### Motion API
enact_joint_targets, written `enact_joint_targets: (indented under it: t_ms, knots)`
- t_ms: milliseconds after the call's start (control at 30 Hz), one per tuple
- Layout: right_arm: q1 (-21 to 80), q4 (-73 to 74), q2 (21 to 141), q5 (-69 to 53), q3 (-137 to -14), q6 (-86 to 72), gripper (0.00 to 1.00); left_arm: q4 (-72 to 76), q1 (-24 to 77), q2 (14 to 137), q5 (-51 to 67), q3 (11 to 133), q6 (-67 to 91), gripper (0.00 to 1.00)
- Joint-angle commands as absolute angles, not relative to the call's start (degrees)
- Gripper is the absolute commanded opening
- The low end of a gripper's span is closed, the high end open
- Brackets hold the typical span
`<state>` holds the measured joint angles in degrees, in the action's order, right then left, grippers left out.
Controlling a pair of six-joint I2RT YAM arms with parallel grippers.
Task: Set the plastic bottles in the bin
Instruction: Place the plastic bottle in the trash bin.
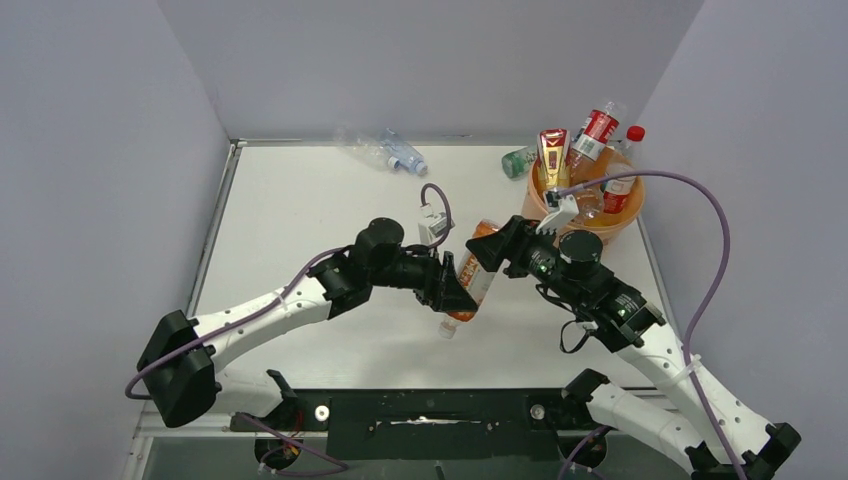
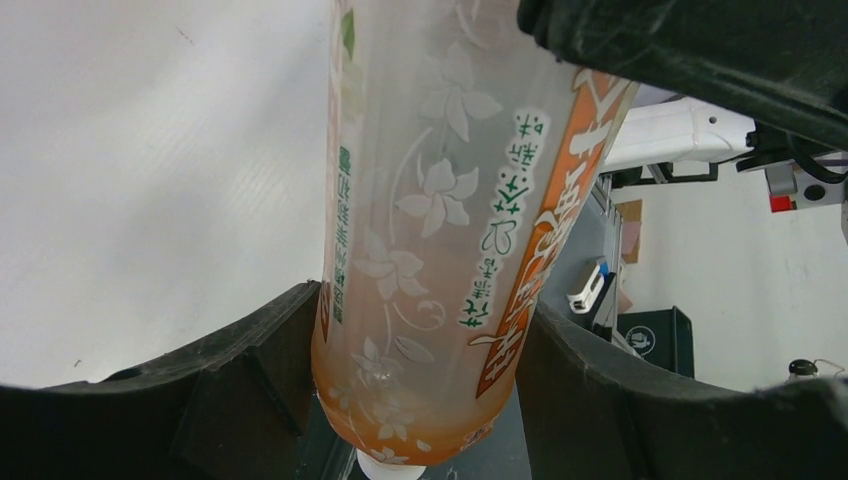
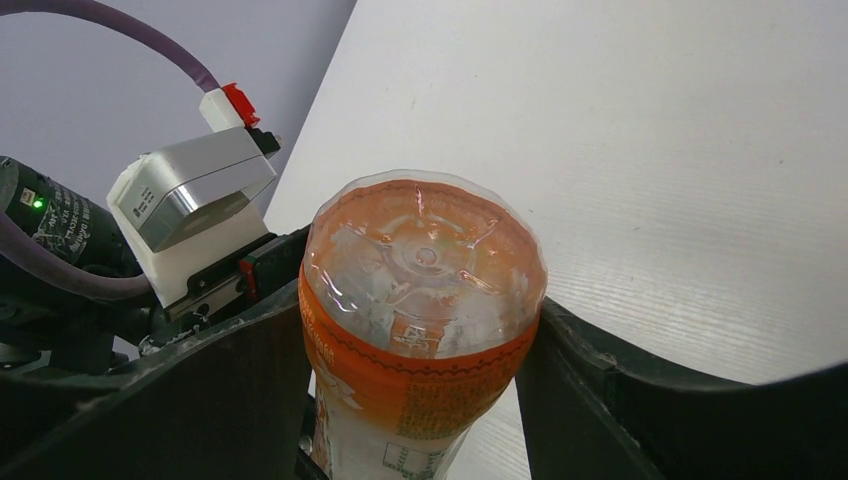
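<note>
An orange-labelled plastic bottle [image 1: 478, 272] hangs tilted above the table's middle, white cap down, held at both ends. My left gripper [image 1: 458, 295] is shut on its neck end; in the left wrist view the bottle [image 2: 440, 250] fills the gap between the fingers [image 2: 255, 375]. My right gripper [image 1: 494, 248] is shut on its base end, where both fingers [image 3: 600, 390] press the bottle [image 3: 425, 290]. The pale-orange bin [image 1: 622, 222] stands at the back right with several bottles in it, among them a red-labelled one [image 1: 597, 128].
A green bottle [image 1: 518, 160] lies against the bin's left side. Clear bottles, one with a blue label [image 1: 395, 152], lie by the back wall. Grey walls close in the table on the left, back and right.
</note>
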<state>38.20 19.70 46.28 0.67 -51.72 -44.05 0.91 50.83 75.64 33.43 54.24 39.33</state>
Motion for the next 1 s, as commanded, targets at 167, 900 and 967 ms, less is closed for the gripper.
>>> enact_joint_targets:
  t_ms: [167, 900, 967]
  knots:
    - [39.73, 22.64, 42.15, 2.00, -52.12, -40.61, 0.43, 4.79, 50.51, 77.75, 31.76, 55.85, 38.05, 0.75]
    - [39.65, 27.82, 43.13, 8.08, -58.92, -37.38, 0.31, -0.76, 49.70, 77.11, 25.63, 58.05, 34.69, 0.80]
    - [39.68, 29.77, 44.21, 11.02, -61.77, -35.78, 0.31, -5.53, 49.43, 75.71, 19.19, 59.75, 33.32, 0.81]
